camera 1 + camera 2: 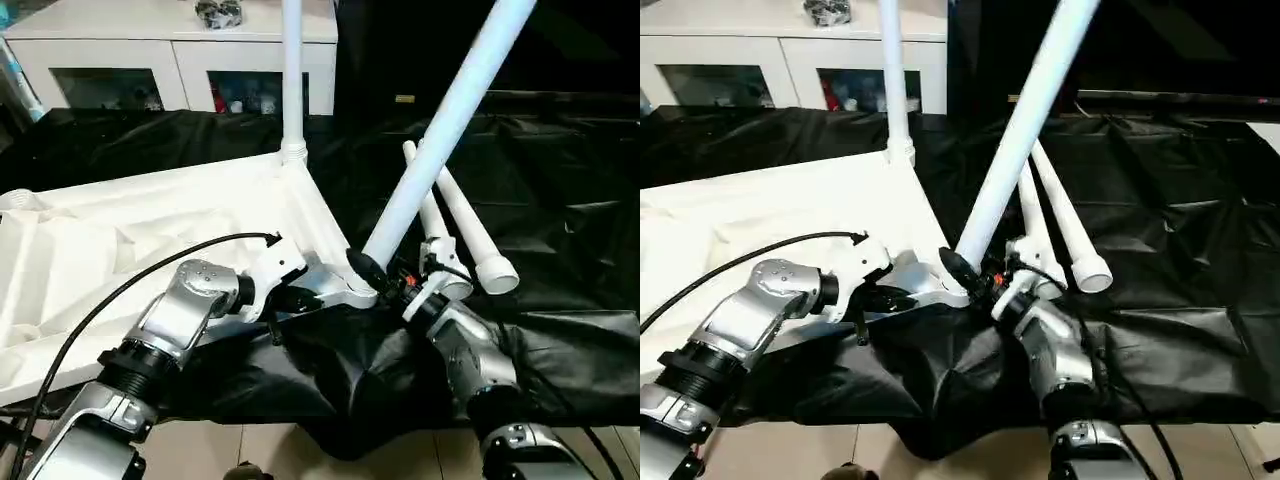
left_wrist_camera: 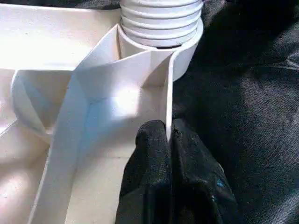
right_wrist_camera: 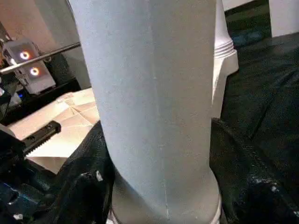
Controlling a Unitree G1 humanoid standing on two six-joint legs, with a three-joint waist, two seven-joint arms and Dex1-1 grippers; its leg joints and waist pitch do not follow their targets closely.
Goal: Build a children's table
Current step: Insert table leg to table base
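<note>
Black padded fingers of the right gripper wrap the foot of a slanting white leg, one finger on each side of the tube, grasping it just above its threaded end. Right beside that grip, on the robot's left, the left gripper is clenched on the thin upright rim of the tabletop, pinning the near corner socket in place. The wrist view shows the rim wall squeezed between the two pads, with a ribbed, threaded collar sitting in the socket just beyond them.

My reading is that the second leg is being fitted: its lower end is at or in the near socket while the shaft leans well off upright, away toward the robot's right. Whether the thread has caught I cannot tell. The next move seems to call for bringing the tube upright over the socket, then twisting it home while the left gripper keeps the top from turning.

Farther out from the grippers, one leg already stands upright in the far corner socket. Two spare legs lie side by side just beyond the right gripper on the black cloth, flared ends toward the robot.

All the table parts are smooth, hard, glossy white plastic; the legs are long round tubes, and the inverted top is a shallow tray of ribs and folds. The cloth is thin, creased and faintly shiny, hanging loosely over the work table's front edge
</note>
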